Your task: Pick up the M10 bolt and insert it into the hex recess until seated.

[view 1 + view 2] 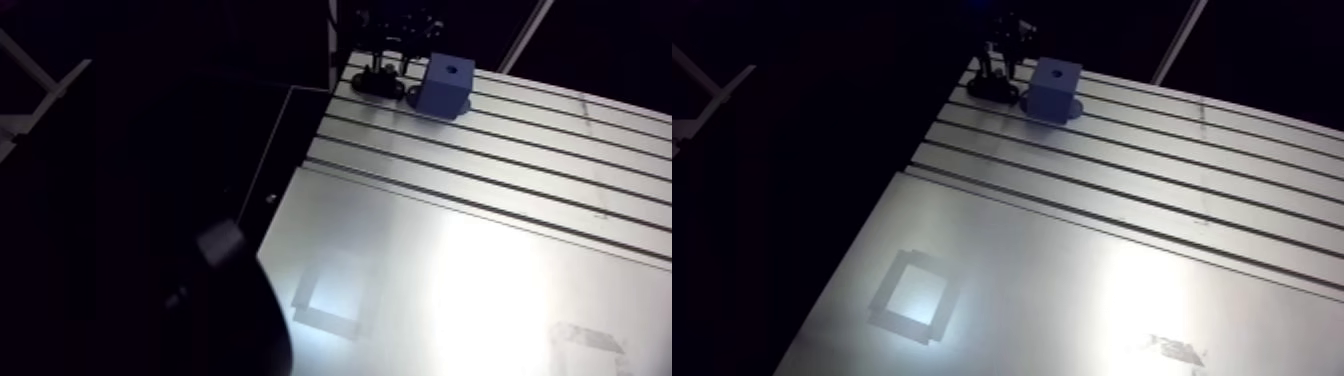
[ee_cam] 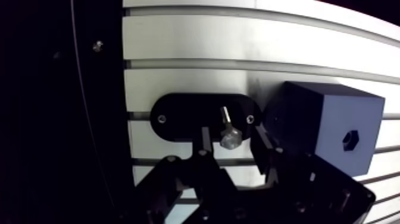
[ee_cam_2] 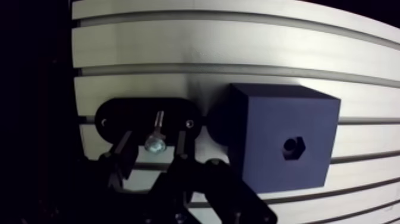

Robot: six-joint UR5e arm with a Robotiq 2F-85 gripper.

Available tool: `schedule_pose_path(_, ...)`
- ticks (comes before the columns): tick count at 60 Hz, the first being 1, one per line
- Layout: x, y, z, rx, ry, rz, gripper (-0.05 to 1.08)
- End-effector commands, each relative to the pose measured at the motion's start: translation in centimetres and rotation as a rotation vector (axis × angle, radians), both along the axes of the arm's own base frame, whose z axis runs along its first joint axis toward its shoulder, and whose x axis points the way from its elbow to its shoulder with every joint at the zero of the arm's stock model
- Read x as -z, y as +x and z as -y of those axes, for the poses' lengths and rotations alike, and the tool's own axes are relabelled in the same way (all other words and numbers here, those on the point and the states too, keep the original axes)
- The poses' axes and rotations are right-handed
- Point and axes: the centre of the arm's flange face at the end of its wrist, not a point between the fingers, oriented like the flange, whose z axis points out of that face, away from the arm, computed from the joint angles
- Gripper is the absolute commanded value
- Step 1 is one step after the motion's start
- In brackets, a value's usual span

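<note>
1. Blue block (image 2: 333, 128) sits on the slotted surface (image 2: 196, 42). It is the landmark for everything below.
2. Hex recess (image 2: 350, 140) is in the block's top face, a small dark six-sided hole near the middle of that face.
3. Black oval plate (image 2: 178, 113) lies flat on the surface just beside the block, one rounded end next to the block's side. Cannot tell whether they touch.
4. M10 bolt (image 2: 228, 132) is on the plate, at the end nearer the block and outside the block. Its bright head is nearer the gripper and its thin shank points ahead. Cannot tell if it lies flat or is propped.
5. Gripper (image 2: 233, 143) is spread around the bolt head and holds nothing. There is one finger on each side with a visible gap to the head, and the finger on the block side stands between bolt and block.
6. In the arm view the gripper comes down over the plate, right beside the block, close to the surface.
7. A pale square shape (image 1: 912, 300) shows on the smooth part of the surface, well apart from the block. Cannot tell if it is a mark or a reflection.
</note>
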Motion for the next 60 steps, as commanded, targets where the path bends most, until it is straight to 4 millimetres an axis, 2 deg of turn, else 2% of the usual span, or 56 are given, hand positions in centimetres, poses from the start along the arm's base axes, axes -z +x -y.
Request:
schedule_pose_path(1,-0.03,-0.04,0.01,0.0,0.0,-0.001,0.55)
schedule_pose_path(34,-0.07,-0.04,-0.11,0.002,0.001,-0.002,0.62)
schedule_pose_path(60,-0.12,-0.05,-0.03,-0.005,-0.006,0.0,0.63)
